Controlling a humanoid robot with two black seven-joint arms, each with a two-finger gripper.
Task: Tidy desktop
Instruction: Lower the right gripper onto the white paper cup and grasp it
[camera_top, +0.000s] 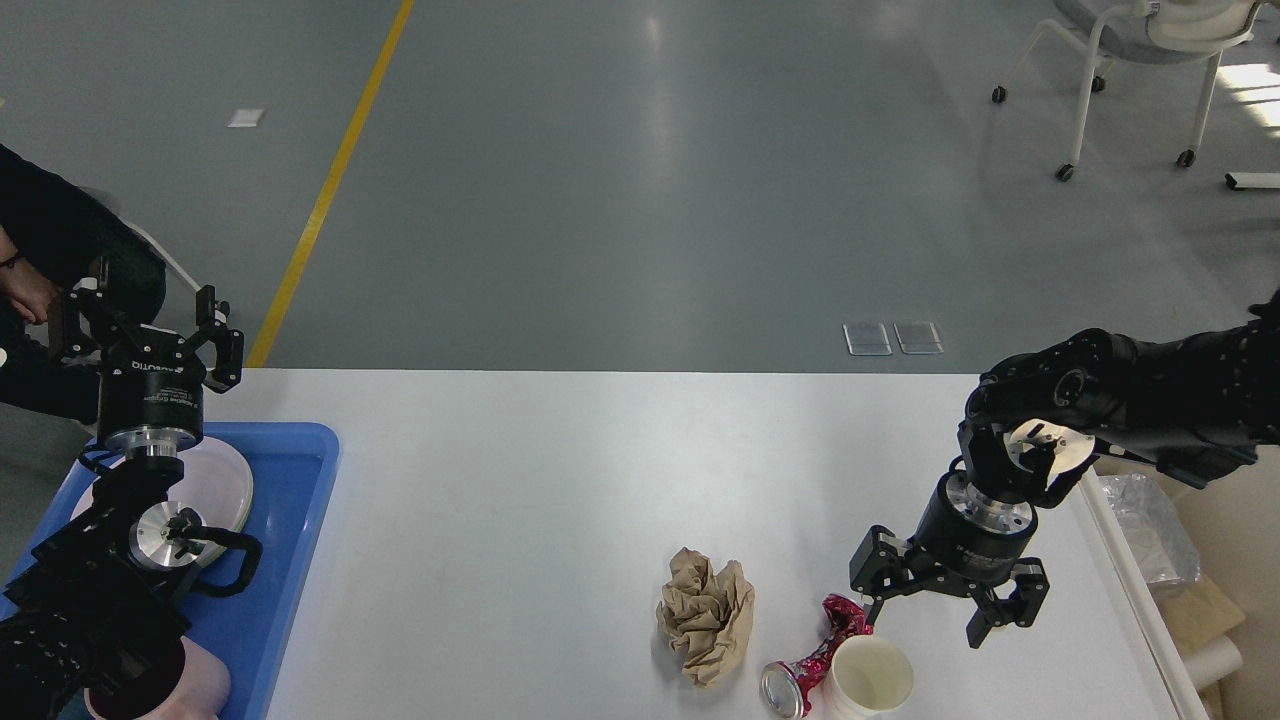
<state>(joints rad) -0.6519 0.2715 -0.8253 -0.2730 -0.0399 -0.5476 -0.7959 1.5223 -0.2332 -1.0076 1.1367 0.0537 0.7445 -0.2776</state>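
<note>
The white desktop (560, 470) fills the lower middle of the head view. On its near right lie a crumpled brown paper ball (706, 616), a crushed red can (815, 660) and a white paper cup (868, 678) lying against the can. My right gripper (925, 614) is open, points down and hangs just above and right of the cup, holding nothing. My left gripper (150, 325) is open and empty, raised above the back of the blue tray (285, 560).
A white plate (215, 485) lies in the blue tray, with a pink cup (195, 685) at its near end. A bin with a clear bag (1150, 535) stands past the desktop's right edge. A person sits at far left (40, 270); a chair stands at far right (1150, 60).
</note>
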